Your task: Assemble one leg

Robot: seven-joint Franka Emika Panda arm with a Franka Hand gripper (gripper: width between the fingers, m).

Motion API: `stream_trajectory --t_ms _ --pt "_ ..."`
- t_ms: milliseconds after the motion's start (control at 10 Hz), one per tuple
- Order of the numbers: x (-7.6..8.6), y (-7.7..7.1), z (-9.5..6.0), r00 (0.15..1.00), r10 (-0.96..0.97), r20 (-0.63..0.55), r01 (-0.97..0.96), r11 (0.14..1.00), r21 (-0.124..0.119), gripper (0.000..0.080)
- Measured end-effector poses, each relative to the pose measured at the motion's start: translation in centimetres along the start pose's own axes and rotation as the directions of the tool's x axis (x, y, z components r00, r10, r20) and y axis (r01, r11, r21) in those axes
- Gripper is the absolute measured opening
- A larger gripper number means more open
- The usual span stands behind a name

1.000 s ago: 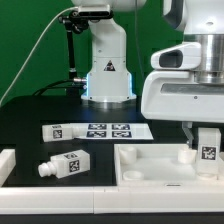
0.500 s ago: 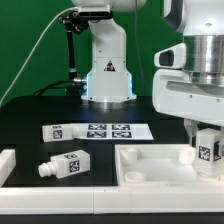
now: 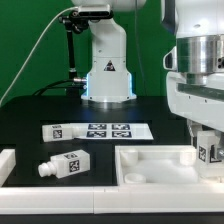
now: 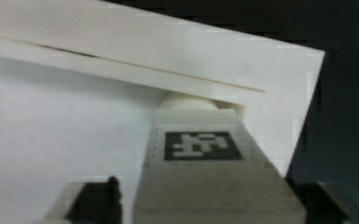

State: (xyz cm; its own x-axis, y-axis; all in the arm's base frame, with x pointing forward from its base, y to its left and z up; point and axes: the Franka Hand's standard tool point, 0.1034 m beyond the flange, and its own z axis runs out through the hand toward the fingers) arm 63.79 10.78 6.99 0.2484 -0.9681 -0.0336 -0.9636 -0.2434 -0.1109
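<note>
At the lower right of the exterior view, the white tabletop (image 3: 150, 172) lies flat on the black table (image 3: 30, 115). Its raised rim forms a low wall along the near and far sides. The frame's right edge cuts off its far end and part of the arm above it. To the exterior view's left of the tabletop the table is open, apart from a spare leg (image 3: 65, 165) lying on its side at the lower left. A white part (image 3: 6, 163) is cropped by the left edge. The marker board (image 3: 97, 130) lies behind that open patch, in front of the robot base (image 3: 106, 65), well apart from the tabletop.

The leg (image 3: 208, 152) stands upright at the right edge of the frame, over the tabletop's near right corner. Its tag faces the camera, and its lower end is hidden behind the rim.

In the wrist view the leg (image 4: 202, 175) runs straight out between the two dark fingers (image 4: 98, 203), one on each long side. Its tag (image 4: 197, 145) faces the camera. Its round stub (image 4: 197, 101) points at the tabletop (image 4: 69, 110), just beside the inner edge of the rim. Whether the stub touches the surface cannot be told. Past the tabletop's outer edge only black table shows.

The fingers are opening wider than the leg's width and release it on both sides.
</note>
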Motion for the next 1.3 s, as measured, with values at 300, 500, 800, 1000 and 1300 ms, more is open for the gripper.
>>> stream_trajectory --t_ms 300,500,800,1000,1300 --pt "-0.9 0.1 0.0 0.841 -0.541 -0.012 0.54 0.841 -0.041 0.0627" --pt "-1.1 0.4 -0.4 0.793 -0.607 -0.06 0.607 0.795 -0.008 0.0649" --pt "-0.9 0.6 -0.3 0.588 -0.808 -0.049 0.807 0.589 -0.044 0.0649" --pt "-1.1 0.2 -0.3 0.348 -0.937 -0.004 0.935 0.348 -0.076 0.0649" --pt "-1.0 0.2 -0.2 0.384 -0.923 -0.011 0.92 0.384 -0.076 0.0622"
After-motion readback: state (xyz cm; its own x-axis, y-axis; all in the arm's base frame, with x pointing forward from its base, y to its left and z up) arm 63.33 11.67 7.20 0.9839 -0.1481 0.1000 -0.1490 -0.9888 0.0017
